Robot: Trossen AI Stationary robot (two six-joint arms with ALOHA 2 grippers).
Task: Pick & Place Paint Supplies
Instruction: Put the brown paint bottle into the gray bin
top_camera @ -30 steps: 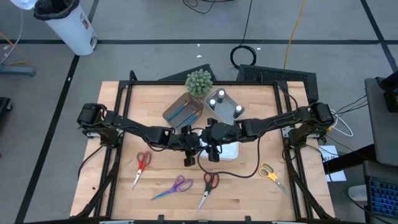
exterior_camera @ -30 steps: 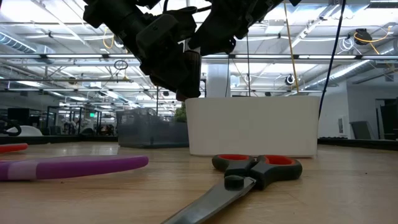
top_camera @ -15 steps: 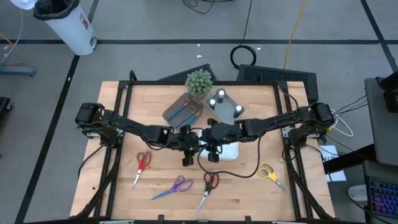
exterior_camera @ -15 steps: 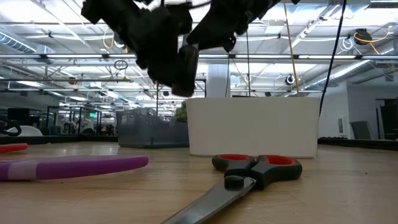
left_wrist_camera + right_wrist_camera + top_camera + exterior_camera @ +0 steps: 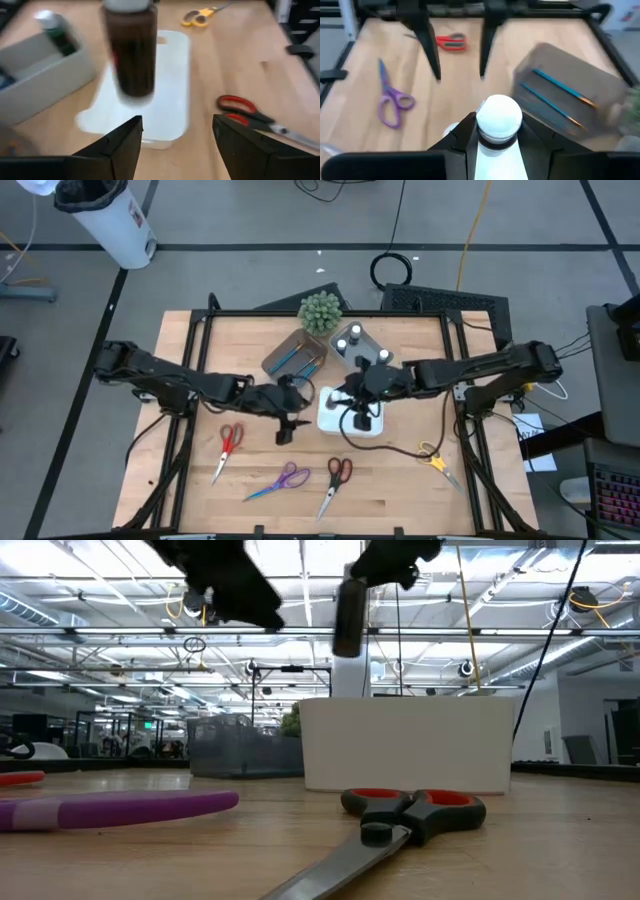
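One dark bottle [image 5: 499, 131] sits clamped in the right gripper [image 5: 497, 137] above the white tray [image 5: 352, 423], while the left gripper [image 5: 176, 145], fingers apart, hangs beside it.

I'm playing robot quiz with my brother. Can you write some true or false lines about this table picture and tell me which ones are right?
1. The right gripper holds a small dark bottle with a white cap. True.
2. The left gripper holds that bottle too. False: its fingers are open and empty.
3. Two thin blue-handled brushes lie in the brown rectangular tray. True.
4. The purple-handled scissors lie inside the white rectangular tray. False: they lie on the wooden table.
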